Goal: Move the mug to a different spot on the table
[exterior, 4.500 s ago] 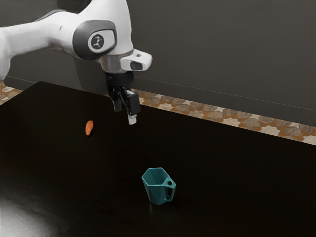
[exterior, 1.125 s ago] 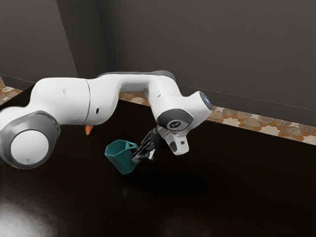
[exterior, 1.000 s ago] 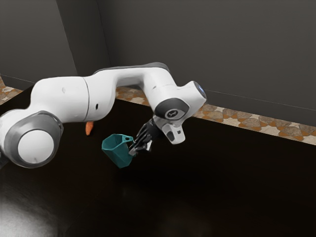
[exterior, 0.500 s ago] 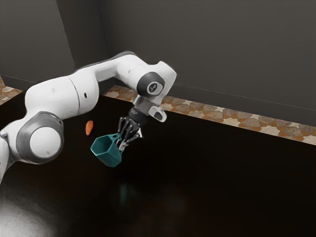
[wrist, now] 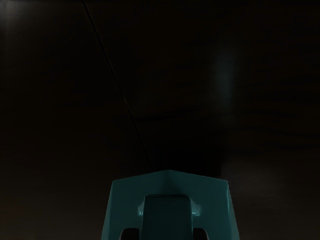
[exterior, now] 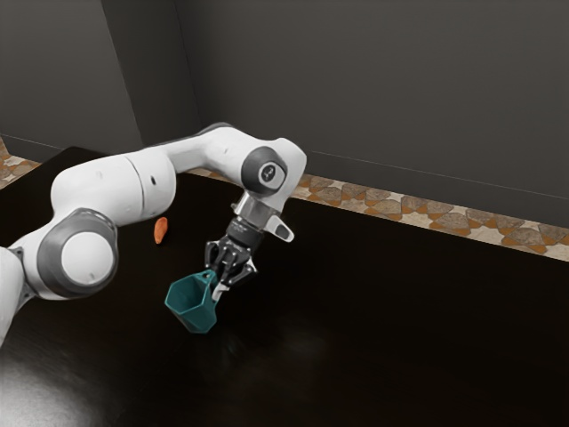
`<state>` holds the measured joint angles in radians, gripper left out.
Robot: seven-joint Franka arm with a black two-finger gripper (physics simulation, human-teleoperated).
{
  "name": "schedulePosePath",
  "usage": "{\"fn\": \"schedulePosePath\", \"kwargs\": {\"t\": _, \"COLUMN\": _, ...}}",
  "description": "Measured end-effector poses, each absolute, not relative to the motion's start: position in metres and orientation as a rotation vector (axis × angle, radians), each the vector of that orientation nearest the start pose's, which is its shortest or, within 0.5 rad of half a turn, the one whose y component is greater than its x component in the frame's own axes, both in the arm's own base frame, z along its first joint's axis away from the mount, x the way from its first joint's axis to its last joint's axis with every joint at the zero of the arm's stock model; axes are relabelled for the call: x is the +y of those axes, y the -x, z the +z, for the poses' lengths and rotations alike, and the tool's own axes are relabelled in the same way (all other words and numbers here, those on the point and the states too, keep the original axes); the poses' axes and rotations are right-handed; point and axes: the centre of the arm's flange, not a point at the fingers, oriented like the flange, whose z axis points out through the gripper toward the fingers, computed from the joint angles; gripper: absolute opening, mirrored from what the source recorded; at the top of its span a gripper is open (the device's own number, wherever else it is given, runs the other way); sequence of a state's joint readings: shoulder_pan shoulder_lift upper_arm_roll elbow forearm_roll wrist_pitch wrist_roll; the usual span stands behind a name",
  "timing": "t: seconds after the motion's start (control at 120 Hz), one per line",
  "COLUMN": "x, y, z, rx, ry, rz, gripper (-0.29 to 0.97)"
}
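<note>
Teal mug (exterior: 191, 308), tilted, is clamped by the gripper (exterior: 223, 282), handle mostly covered.

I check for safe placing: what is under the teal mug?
Under the tilted mug lies the dark table. Whether the base touches it cannot be seen; the mug's body covers that spot. The gripper grips its handle side.

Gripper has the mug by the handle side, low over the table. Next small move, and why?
Probably ease the hand down while levelling the mug. The gripper is shut on its handle side, and the mug hangs tilted low over the dark table. I cannot tell whether its base touches. Opening now might let it tip, so seat it flat first.
</note>
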<state>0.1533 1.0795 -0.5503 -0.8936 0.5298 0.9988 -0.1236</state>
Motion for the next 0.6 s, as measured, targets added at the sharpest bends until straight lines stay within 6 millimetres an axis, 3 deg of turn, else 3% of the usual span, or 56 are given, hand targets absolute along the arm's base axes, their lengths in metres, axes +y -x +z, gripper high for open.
{"fn": "schedulePosePath", "kwargs": {"t": 0.108, "x": -0.048, "y": -0.677, "z": 0.234, "rx": 0.147, "ry": 2.687, "rz": 1.201, "gripper": 0.04}}
{"fn": "schedulePosePath", "kwargs": {"t": 0.333, "x": -0.047, "y": -0.682, "z": 0.232, "rx": 0.057, "ry": 2.705, "rz": 1.135, "gripper": 0.32}}
{"fn": "schedulePosePath", "kwargs": {"t": 0.508, "x": -0.048, "y": -0.687, "z": 0.254, "rx": -0.003, "ry": 2.720, "rz": 1.049, "gripper": 0.43}}
{"fn": "schedulePosePath", "kwargs": {"t": 0.6, "x": -0.054, "y": -0.685, "z": 0.285, "rx": -0.011, "ry": 2.737, "rz": 0.966, "gripper": 0.46}}
